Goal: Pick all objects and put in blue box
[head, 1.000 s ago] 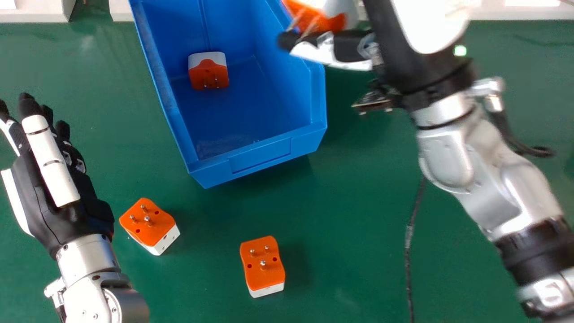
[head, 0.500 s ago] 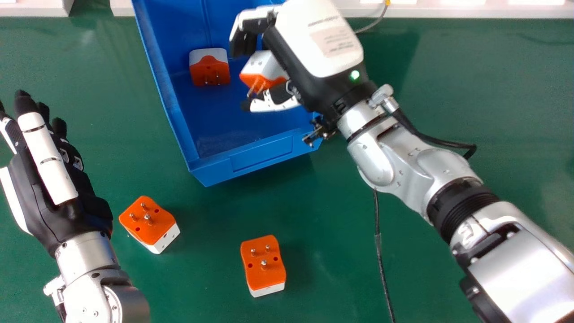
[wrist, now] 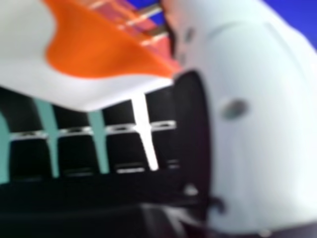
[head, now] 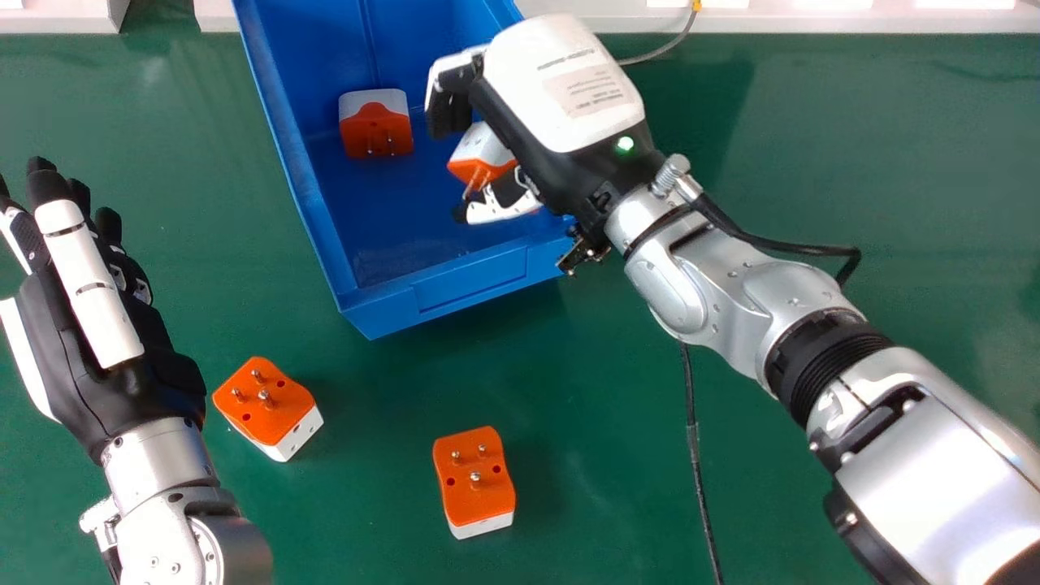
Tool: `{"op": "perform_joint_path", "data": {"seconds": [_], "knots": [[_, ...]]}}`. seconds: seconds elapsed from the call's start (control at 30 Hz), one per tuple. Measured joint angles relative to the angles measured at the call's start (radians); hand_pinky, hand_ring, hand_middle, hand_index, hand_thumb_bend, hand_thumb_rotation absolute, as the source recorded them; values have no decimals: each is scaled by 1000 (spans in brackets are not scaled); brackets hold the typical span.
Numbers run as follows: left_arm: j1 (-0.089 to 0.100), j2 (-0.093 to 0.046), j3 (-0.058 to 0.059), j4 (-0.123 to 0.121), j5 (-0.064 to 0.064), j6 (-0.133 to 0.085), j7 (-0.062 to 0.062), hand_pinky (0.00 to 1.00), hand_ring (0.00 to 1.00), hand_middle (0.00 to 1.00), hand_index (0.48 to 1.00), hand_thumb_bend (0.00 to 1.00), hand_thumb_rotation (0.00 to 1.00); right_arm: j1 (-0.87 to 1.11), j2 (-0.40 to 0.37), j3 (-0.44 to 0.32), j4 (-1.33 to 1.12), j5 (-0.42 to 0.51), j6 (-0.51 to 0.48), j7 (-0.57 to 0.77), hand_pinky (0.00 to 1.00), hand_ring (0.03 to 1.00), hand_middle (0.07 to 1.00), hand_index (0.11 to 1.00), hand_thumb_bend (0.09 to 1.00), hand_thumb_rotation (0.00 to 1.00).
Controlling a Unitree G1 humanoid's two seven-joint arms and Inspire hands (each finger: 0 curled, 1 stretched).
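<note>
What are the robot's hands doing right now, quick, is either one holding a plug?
Left hand: open, fingers straight, holding nothing.
Right hand: closed on an orange and white plug, over the blue box.

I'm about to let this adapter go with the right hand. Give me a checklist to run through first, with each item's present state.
1. Right robot hand has its adapter between fingers and thumb: ok.
2. Held adapter lined up with the inside of the blue box, not the green table: ok in the head view.
3. Held adapter low enough above the box floor: cannot tell.
4. Held adapter apart from the adapter in the box: ok, a gap shows.
5. Left robot hand out of the way: ok, left of the box.
6. All adapters collected: not ok; two remain on the table.
</note>
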State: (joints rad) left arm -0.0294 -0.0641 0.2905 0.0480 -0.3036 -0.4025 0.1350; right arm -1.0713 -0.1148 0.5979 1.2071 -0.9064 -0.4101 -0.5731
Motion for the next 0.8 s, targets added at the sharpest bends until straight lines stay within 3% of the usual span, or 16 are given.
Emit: {"op": "perform_joint_path", "data": {"seconds": [0.13,0.17,0.23,0.5,0.57,0.8], "knots": [[0,0,0,1,0,0,0,1000,1000,1000,1000,504,831,0,-10,18,-40,-10,37,-6,824,951,962,929,889,100],[0,0,0,1,0,0,0,1000,1000,1000,1000,504,827,0,-12,25,-45,-12,44,-15,910,975,981,964,939,158],[0,0,0,1,0,0,0,1000,1000,1000,1000,507,823,0,-15,37,-54,-18,51,-37,982,995,996,993,987,231],[6,0,0,1,0,0,1,995,1000,1000,1000,523,811,14,-38,43,-112,-17,43,-110,1000,1000,1000,1000,1000,311],[10,-1,-1,-1,0,0,2,987,1000,1000,1000,528,800,33,-54,36,-156,-12,34,-124,1000,1000,1000,1000,982,372],[50,0,-11,-37,-12,0,-2,988,1000,1000,1000,528,764,269,-141,-74,-546,35,1,-202,1000,1000,1000,1000,969,495]]}}
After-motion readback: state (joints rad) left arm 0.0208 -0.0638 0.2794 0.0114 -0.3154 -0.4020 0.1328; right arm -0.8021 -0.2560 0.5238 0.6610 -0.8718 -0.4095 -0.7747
